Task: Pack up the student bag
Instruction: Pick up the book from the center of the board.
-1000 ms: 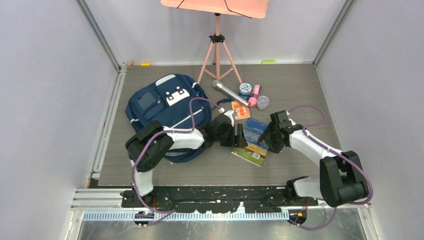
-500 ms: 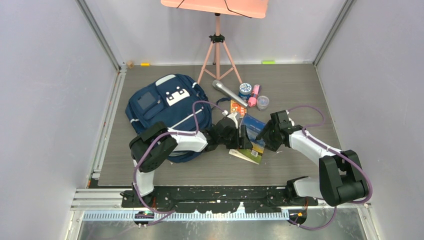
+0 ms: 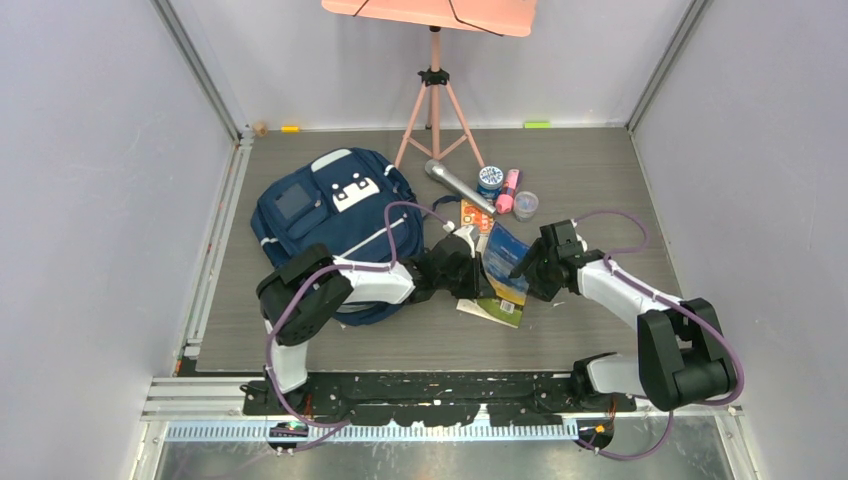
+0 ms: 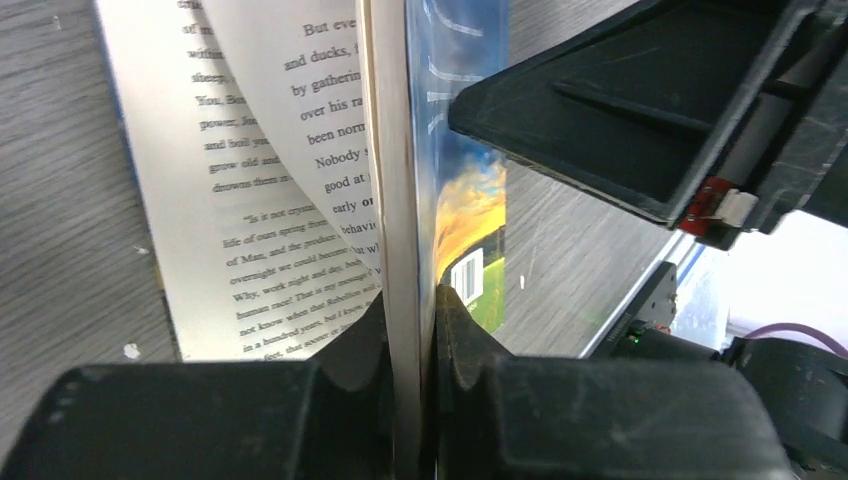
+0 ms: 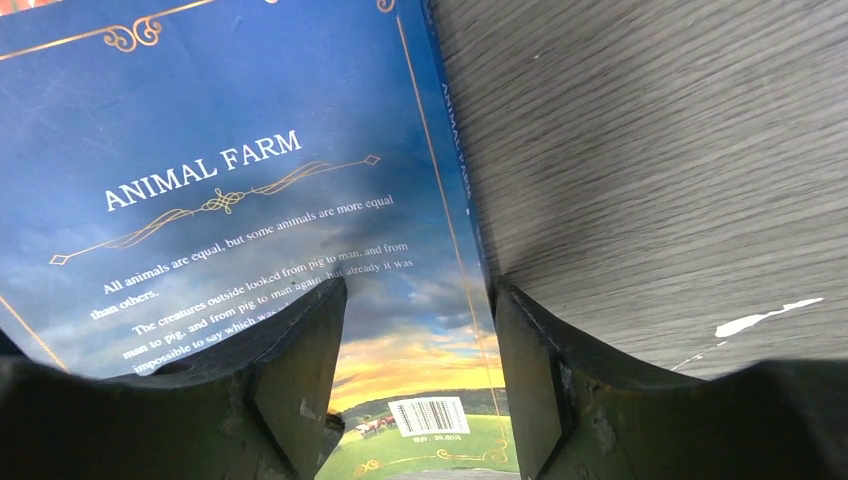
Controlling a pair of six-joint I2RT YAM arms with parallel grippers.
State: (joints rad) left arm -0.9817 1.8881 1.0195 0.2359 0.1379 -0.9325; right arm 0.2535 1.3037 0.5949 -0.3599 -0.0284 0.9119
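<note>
The student bag (image 3: 330, 215), a navy backpack with a white patch, lies at the left of the floor, and my left arm reaches across its lower edge. A blue paperback book (image 3: 503, 268) sits partly open between the two grippers, one cover raised. My left gripper (image 3: 476, 282) is shut on the book's cover and a block of pages (image 4: 400, 200); its pads (image 4: 460, 330) press both sides while loose pages fan out to the left. My right gripper (image 5: 420, 300) is open, with its fingers (image 5: 300, 340) straddling the back cover (image 5: 250, 150) near the spine edge.
A pink tripod (image 3: 434, 110) stands behind the bag. Right of it lie a metal flask (image 3: 460, 186), a blue tin (image 3: 490, 180), a pink tube (image 3: 508, 190), a clear jar (image 3: 525, 205) and a small orange booklet (image 3: 474, 215). Walls close in on both sides.
My left gripper has closed onto the book's cover and pages. The book has been tipped up from lying flatter. The right gripper has hardly moved.
</note>
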